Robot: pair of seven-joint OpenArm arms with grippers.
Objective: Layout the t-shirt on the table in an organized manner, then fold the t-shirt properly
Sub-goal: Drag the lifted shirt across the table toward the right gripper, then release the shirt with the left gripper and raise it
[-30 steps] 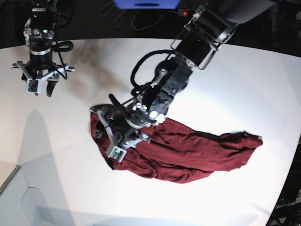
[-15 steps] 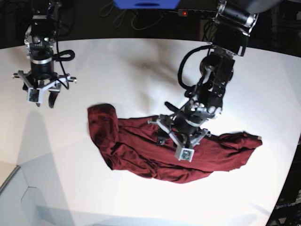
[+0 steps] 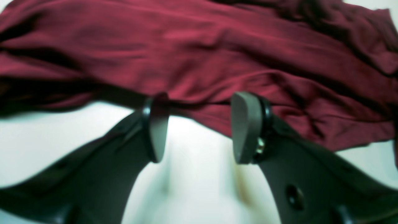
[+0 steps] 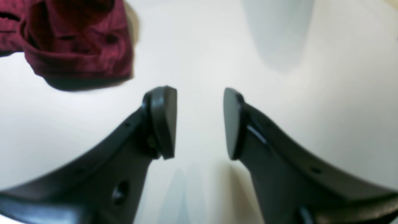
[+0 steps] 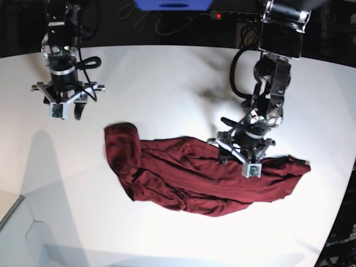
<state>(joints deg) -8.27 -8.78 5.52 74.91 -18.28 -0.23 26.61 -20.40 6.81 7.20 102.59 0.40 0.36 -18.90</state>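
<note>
The maroon t-shirt (image 5: 194, 178) lies crumpled in a long band across the white table (image 5: 167, 78), its left end bunched up (image 5: 119, 142). My left gripper (image 5: 243, 156) hovers over the shirt's right half. In the left wrist view it (image 3: 199, 127) is open, with the t-shirt's (image 3: 199, 56) near edge just beyond the fingertips and nothing between them. My right gripper (image 5: 65, 108) hangs over bare table at the far left, apart from the shirt. It (image 4: 199, 124) is open and empty, and the shirt's bunched end (image 4: 77, 46) shows at upper left.
A blue object (image 5: 172, 4), cables and a power strip with a red light (image 5: 219, 15) sit behind the table's back edge. The table's curved edge (image 5: 340, 183) runs close to the shirt's right tip. A grey surface (image 5: 16, 233) lies below the front left corner.
My left gripper has swept from the shirt's left end rightward to its right half. The bunched left end now lies uncovered. My right gripper has shifted slightly right.
</note>
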